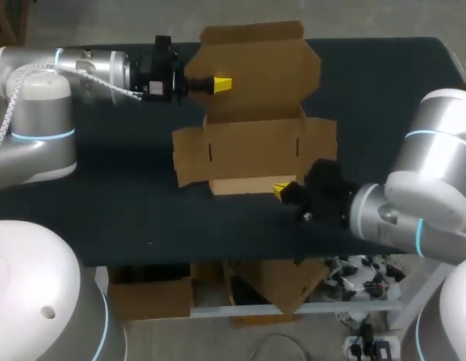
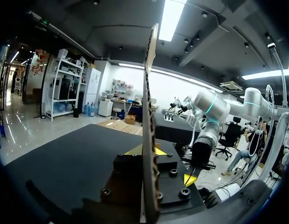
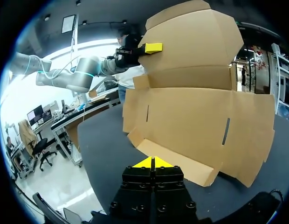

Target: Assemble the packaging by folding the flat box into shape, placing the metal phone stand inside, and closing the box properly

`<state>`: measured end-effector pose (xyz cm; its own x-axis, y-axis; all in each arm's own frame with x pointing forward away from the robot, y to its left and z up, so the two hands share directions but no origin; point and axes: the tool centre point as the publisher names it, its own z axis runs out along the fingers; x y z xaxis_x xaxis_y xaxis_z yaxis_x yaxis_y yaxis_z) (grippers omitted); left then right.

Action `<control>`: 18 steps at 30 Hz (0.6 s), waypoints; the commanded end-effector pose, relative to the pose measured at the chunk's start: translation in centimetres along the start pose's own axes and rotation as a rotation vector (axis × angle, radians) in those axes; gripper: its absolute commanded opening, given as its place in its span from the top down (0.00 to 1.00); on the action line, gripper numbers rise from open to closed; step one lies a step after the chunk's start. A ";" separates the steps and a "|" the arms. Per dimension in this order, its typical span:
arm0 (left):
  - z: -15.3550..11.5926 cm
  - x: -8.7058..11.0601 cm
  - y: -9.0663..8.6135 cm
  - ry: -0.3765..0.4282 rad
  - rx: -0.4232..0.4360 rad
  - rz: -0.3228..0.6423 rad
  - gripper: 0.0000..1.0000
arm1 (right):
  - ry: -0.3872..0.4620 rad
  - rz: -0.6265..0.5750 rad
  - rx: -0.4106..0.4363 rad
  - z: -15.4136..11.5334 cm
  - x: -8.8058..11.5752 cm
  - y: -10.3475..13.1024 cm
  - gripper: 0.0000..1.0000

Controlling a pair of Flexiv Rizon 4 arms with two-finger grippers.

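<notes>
L gripper (image 1: 222,84): the fingers are being pressed onto the box's lid panel (image 1: 255,71) from both sides, so the cardboard is being pinched btwn the yellow tips. In the L wrist view the panel is being seen edge-on, running straight btwn them.

R gripper (image 3: 153,162): the tips are being pressed together w/ nothing visible btwn them. They are being held low over the table (image 1: 105,203), right at the box's front flap (image 1: 248,186), near its R end. Whether contact is being made cannot be told.

The box (image 1: 255,143) is being shown only partly folded, lying open approx mid-table. The lid panel is being held raised off the table at the far side, while the base is lying flat. The front flap is being shown tilted up a little along the near edge. The L side flap (image 1: 189,154) & R side flap (image 1: 319,139) are being shown spread out either side of the base, w/ a narrow slot visible near each fold in the R wrist view.

The L arm (image 1: 98,68) is being held across the far L of the table, the R arm (image 1: 413,203) at the near R.
</notes>
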<state>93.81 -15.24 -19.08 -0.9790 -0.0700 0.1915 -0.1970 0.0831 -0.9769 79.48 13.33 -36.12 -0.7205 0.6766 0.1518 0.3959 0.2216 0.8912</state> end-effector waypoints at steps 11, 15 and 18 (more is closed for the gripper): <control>0.0 -0.1 0.2 0.005 0.002 0.000 1.00 | -0.134 -0.009 -0.033 4.2 0.0 -1.0 1.00; 0.0 -0.1 0.2 0.005 0.002 0.000 1.00 | -0.149 -0.009 -0.034 4.8 0.2 -1.0 1.00; 0.0 -0.1 0.2 0.005 0.002 0.000 1.00 | -0.172 -0.012 -0.017 5.4 0.4 -1.3 1.00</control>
<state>93.82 -15.24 -19.08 -0.9790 -0.0700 0.1916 -0.1971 0.0830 -0.9769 81.41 15.76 -38.90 -0.7346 0.6620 0.1488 0.3727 0.2104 0.9038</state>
